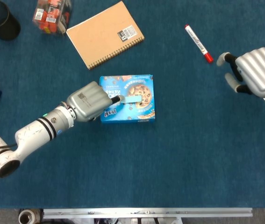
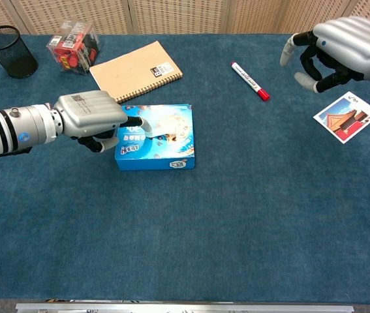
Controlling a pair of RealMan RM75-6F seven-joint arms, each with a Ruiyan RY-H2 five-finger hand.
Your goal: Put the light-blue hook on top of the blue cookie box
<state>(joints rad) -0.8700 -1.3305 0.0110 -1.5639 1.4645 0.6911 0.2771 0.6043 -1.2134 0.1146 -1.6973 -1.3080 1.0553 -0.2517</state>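
One hook [image 1: 131,99] is all I am tracking, and it is lying flat on the printed top of the box [image 1: 144,108] — a pale strip over the cookie picture, its long axis running left to right across the lid. In the chest view I am barely making it out against the light-blue print, so I am going by the head view.

My left hand [image 1: 90,101] is sitting just off the box's left edge, fingers curled in, with a pale grey fingertip reaching to the near end of the hook. Whether that tip is pinching the hook or only touching it, I cannot tell; the knuckles are hiding the contact. So the hook is lying straight out ahead of those fingers, toward the box's middle, and I am judging the placing as all but done — what is left is to let go and draw the hand back leftward along the hook's own axis without dragging it off.

My right hand [image 1: 258,72] is hovering well apart at the far side, fingers loosely curled and holding nothing, near the marker [image 1: 198,43]. It is much the farther hand, and I am leaving it out of this.
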